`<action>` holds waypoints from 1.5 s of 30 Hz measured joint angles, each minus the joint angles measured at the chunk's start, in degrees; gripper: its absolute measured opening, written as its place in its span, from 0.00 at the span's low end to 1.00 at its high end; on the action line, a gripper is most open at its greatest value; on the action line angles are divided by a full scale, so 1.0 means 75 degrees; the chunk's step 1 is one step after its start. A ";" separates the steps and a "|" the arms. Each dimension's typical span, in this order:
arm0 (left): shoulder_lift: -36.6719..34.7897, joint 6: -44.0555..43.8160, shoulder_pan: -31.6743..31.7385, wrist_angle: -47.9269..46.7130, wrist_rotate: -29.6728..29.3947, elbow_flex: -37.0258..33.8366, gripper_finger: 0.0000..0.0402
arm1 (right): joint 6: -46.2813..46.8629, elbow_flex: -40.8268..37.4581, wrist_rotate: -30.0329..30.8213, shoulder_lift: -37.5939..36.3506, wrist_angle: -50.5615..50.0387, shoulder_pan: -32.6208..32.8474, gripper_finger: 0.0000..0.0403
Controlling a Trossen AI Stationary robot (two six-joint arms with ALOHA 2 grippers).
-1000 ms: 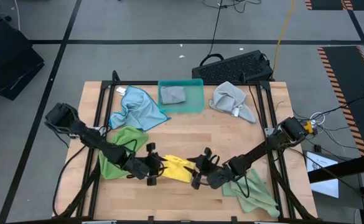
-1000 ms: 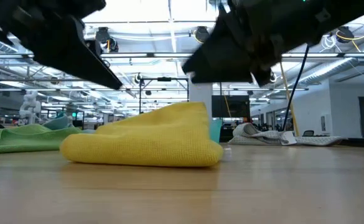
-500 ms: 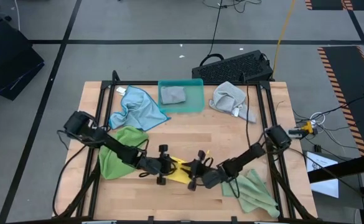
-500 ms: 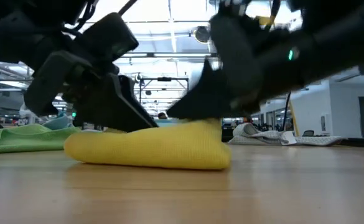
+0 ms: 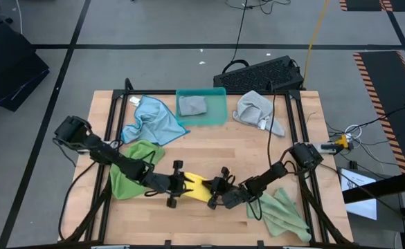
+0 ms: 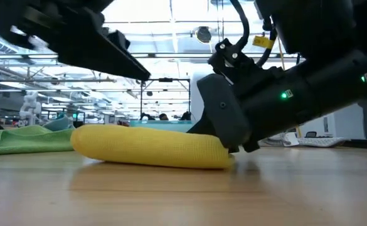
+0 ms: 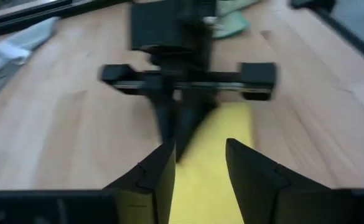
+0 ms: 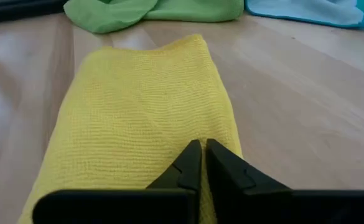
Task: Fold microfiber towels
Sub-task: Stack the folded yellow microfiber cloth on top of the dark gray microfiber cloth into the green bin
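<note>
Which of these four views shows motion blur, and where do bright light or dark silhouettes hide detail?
Left wrist view: the right hand ahead is smeared by blur, over the yellow towel. Low view: bright ceiling lights behind leave both arms as dark silhouettes above the yellow towel. Right wrist view: sharp, evenly lit weave. High view: even light, soft shadows on the table.

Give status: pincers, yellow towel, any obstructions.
Right pincer shut on yellow towel edge, low on table. Left pincer open above towel's other end. Towel lies flat, folded over. Nothing in the way.
</note>
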 joint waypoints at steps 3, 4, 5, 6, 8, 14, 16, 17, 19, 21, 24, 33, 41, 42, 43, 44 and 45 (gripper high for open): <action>0.0276 0.0030 -0.0360 -0.0026 -0.0047 -0.0001 0.38 | -0.0287 -0.0022 -0.0008 -0.0199 -0.0117 -0.0006 0.03; 0.0404 0.0036 -0.0471 -0.0008 -0.0110 -0.0003 0.39 | -0.0340 -0.0023 -0.0007 -0.0255 -0.0129 -0.0011 0.03; 0.0557 0.0051 -0.0567 0.0103 -0.0193 -0.0003 0.41 | -0.0392 -0.0023 -0.0011 -0.0318 -0.0130 -0.0013 0.03; 0.0697 0.0072 -0.0653 0.0182 -0.0300 -0.0003 0.44 | -0.0457 -0.0023 -0.0007 -0.0390 -0.0144 -0.0015 0.03; 0.0989 0.0211 -0.0788 0.0318 -0.0591 -0.0003 0.50 | -0.0519 -0.0023 -0.0012 -0.0522 -0.0114 -0.0037 0.03; 0.1941 0.0533 -0.0933 0.0442 -0.0759 0.0536 0.64 | -0.0626 -0.0023 -0.0039 -0.0824 -0.0148 -0.0050 0.03; 0.2219 0.0543 -0.0927 0.0376 -0.0789 0.0735 0.66 | -0.0628 -0.0022 -0.0073 -0.0930 -0.0103 -0.0019 0.03; 0.2374 0.0551 -0.0921 0.0350 -0.0867 0.0848 0.67 | -0.0632 -0.0020 -0.0091 -0.0999 -0.0138 0.0007 0.03; 0.2559 0.0624 -0.0918 0.0156 -0.1120 0.1018 0.67 | -0.0630 -0.0020 -0.0196 -0.1084 -0.0240 0.0052 0.03; 0.2688 0.0739 -0.0933 0.0020 -0.1457 0.1190 0.67 | -0.0461 -0.0011 -0.0211 -0.1096 -0.0460 0.0061 0.03; 0.2737 0.0761 -0.0911 -0.0133 -0.1764 0.1267 0.67 | 0.0195 -0.0019 -0.0391 -0.0995 -0.0936 0.0035 0.03; 0.2714 0.0358 -0.0616 -0.0661 -0.1592 0.1294 0.67 | 0.0985 -0.0012 -0.0672 -0.0627 -0.1282 -0.0113 0.03; 0.2722 0.0797 -0.0568 -0.0808 -0.1367 0.1288 0.42 | 0.1254 -0.0093 -0.0932 -0.0576 -0.1273 -0.0198 0.03; 0.2725 0.0820 -0.0568 -0.0827 -0.1369 0.1288 0.38 | 0.1254 -0.0096 -0.0932 -0.0573 -0.1276 -0.0198 0.03; 0.2729 0.0831 -0.0568 -0.0843 -0.1377 0.1285 0.33 | 0.1254 -0.0096 -0.0935 -0.0573 -0.1280 -0.0198 0.03; 0.2732 0.0848 -0.0567 -0.0861 -0.1384 0.1281 0.28 | 0.1252 -0.0096 -0.0930 -0.0573 -0.1274 -0.0198 0.03; 0.2733 0.0844 -0.0561 -0.0888 -0.1403 0.1276 0.24 | 0.1227 -0.0101 -0.0919 -0.0568 -0.1224 -0.0198 0.03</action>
